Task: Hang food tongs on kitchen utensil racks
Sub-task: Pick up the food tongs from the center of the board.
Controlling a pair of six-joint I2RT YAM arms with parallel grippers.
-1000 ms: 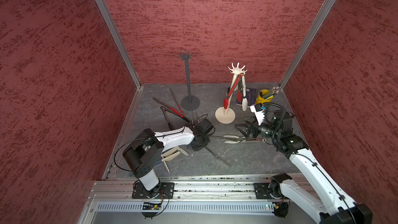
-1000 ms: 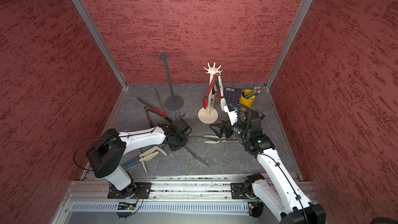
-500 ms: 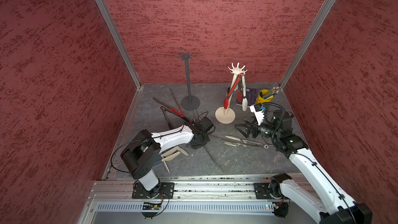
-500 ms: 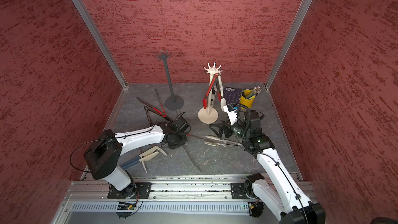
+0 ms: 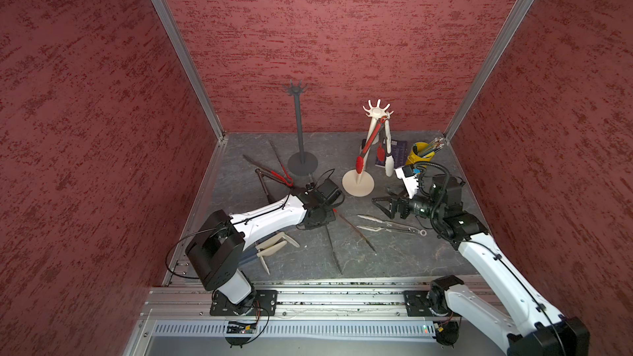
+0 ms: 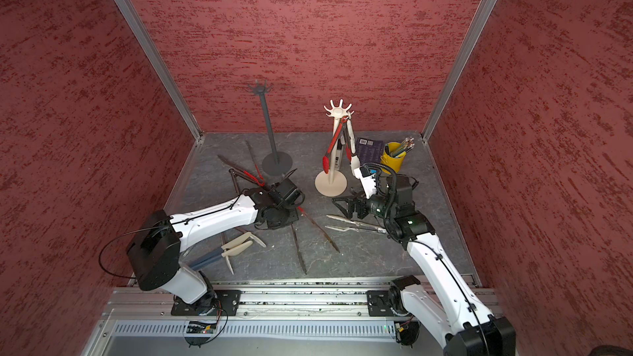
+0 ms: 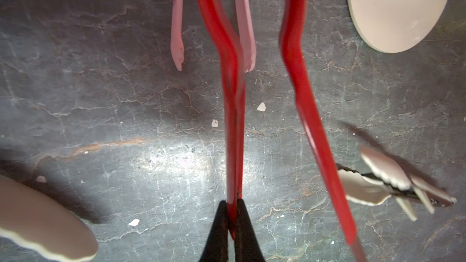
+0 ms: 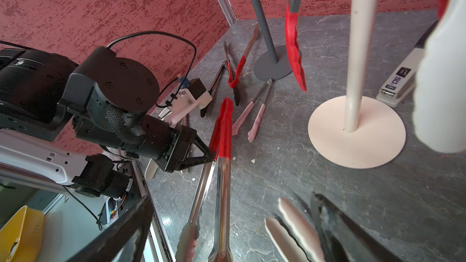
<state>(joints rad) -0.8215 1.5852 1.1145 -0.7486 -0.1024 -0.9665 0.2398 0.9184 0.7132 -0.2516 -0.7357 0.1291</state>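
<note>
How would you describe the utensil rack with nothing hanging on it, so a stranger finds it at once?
On the grey table, two tall pole racks stand before the red back wall. Take the one on the side of the left arm, the dark grey rack. Unlike the cream-white rack, which carries hanging tongs, its hooks are bare.

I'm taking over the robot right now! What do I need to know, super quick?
Left gripper: shut on one arm of the red-tipped tongs, low at the table.
Right gripper: open, empty, near the cream-tipped tongs.
Done: hanging tongs on the cream-white rack.
Left: dark grey rack bare; several tongs lie on the table, pink-tipped tongs among them.
</note>
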